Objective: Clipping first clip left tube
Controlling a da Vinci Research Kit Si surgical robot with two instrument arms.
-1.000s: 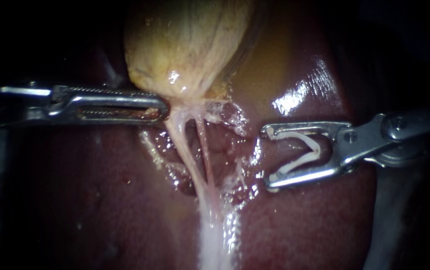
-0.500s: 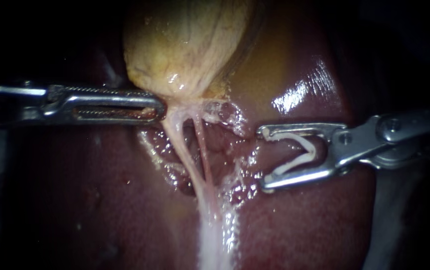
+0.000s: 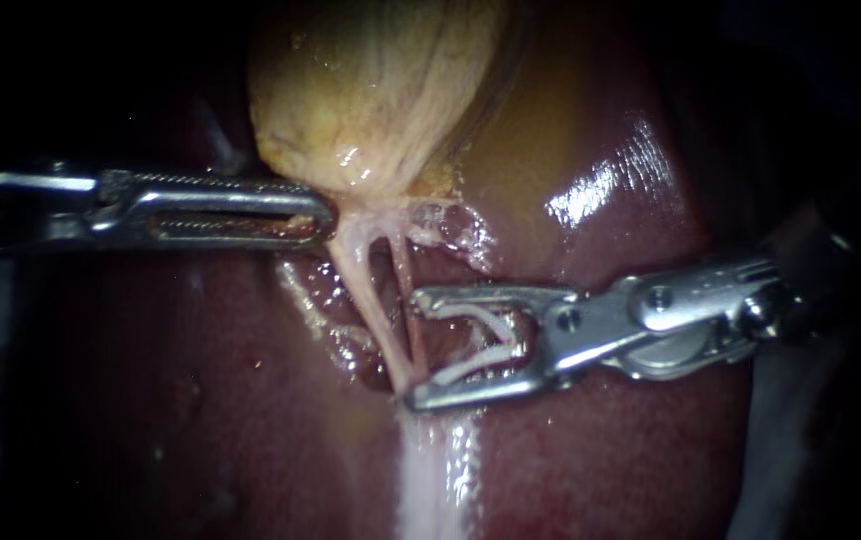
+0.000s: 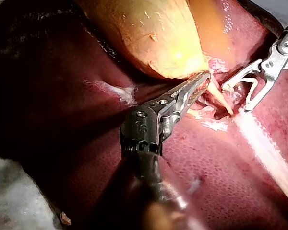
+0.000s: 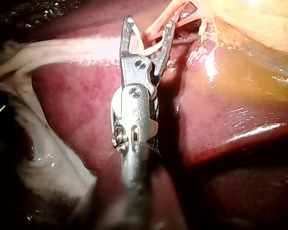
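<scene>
Our right tool [image 3: 416, 350], frame centre: jaws wide open, carrying white clip [image 3: 485, 360], gripping no tissue. Tips reached thin right tube [image 3: 406, 300]. Left tube [image 3: 365, 300] lay just beyond, left of tips.

We judged risk: closing here would clip wrong tube, or catch both.

Our left tool [image 3: 322, 215], frame left: jaws apparently closed on gallbladder [image 3: 370, 90] neck. A slip would slacken tubes.

Liver [image 3: 600, 450] beneath, wet.

Light falls strongest on the gallbladder [image 3: 370, 90] and the wet liver [image 3: 610, 190] above the right instrument [image 3: 416, 348], where white glare streaks; behind the left instrument [image 3: 325, 215] the scene sinks into deep shadow.
</scene>
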